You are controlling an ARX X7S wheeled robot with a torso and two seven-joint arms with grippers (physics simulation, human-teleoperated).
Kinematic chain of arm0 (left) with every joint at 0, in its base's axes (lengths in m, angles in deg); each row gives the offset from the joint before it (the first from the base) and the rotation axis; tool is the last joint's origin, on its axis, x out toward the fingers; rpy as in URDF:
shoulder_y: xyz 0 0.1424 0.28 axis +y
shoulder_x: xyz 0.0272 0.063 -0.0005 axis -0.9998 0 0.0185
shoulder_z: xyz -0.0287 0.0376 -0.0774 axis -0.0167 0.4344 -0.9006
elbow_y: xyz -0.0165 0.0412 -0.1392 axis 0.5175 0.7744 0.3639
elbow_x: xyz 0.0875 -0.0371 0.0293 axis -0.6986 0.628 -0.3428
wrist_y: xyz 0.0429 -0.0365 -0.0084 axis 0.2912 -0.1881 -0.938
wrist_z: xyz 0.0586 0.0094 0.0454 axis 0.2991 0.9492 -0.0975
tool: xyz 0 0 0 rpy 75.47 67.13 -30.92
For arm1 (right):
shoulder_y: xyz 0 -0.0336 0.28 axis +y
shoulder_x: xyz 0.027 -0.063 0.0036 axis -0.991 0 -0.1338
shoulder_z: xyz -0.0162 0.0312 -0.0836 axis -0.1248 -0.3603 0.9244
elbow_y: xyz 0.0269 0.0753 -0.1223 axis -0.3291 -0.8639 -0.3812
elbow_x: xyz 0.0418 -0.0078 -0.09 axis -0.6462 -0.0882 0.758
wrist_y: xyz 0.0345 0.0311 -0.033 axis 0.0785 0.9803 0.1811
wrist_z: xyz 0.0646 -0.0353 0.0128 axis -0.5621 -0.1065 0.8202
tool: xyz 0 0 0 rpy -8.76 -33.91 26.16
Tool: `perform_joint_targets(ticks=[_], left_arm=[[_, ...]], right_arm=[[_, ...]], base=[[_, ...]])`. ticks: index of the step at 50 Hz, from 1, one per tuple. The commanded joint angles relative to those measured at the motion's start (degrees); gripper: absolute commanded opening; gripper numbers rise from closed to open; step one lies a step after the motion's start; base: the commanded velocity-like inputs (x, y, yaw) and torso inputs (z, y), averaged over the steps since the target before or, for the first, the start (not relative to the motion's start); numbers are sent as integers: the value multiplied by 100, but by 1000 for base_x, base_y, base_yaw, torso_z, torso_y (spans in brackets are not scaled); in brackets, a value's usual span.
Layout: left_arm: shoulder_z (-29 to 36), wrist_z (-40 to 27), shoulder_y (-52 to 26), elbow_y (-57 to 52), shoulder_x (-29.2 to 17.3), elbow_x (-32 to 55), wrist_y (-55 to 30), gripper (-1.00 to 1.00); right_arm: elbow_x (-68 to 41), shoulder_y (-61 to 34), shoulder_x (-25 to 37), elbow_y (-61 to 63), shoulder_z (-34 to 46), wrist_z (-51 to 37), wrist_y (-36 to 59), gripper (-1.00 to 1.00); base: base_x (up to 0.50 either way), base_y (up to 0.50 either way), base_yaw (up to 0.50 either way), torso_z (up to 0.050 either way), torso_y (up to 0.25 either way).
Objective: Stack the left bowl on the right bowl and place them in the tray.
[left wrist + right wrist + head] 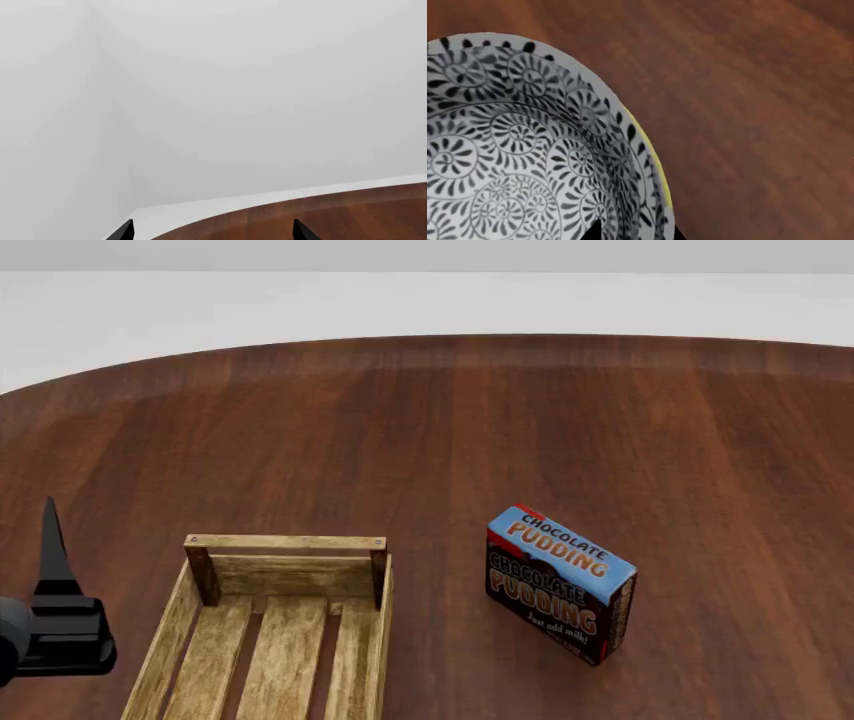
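**Right gripper pinches the patterned bowl's rim**

Right gripper (630,231) fingertips straddle the rim of the black-and-white patterned bowl (514,150), one inside and one outside, clamped on it; a yellow edge peeks from beneath that rim. Left gripper (212,231) hangs with fingers spread apart at the edge of the wooden table (534,420), holding nothing. On the table, the tray (287,542) sits beside the chocolate pudding box (561,585).

bowl (527,150): white, black spiral pattern covering the inside; fills most of the view.
second rim (650,160): thin yellow edge showing just outside the patterned rim.
gripper (634,231): two dark fingertips, one either side of the bowl wall.
table (747,100): reddish-brown wood.
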Motion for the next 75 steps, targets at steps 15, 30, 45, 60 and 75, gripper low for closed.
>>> perform_joint_targets(ticks=[15, 30, 45, 60, 75], left_arm=[[-51, -1, -32, -44, -5, 99, 8, 100], [-65, -12, 89, 58, -19, 81, 217, 100], [-187, -6, 204, 102, -54, 128, 375, 100], [-389, 16, 389, 201, -81, 205, 614, 100], [-667, 56, 506, 379, -114, 312, 846, 100]], right_arm=[[1616, 301, -312, 2529, 888, 708, 621, -100], [2757, -203, 56, 3767, 2194, 1511, 1664, -100], [3926, -1086, 445, 4050, 3688, 2663, 2857, -100], [5084, -2428, 198, 3334, 5257, 3644, 3370, -100], [4603, -3137, -600, 2369, 5786, 2987, 2873, -100]], base=[[0, -1, 0, 0, 0], [0, 0, 0, 0, 0], [0, 0, 0, 0, 0], [0, 0, 0, 0, 0], [0, 0, 0, 0, 1]])
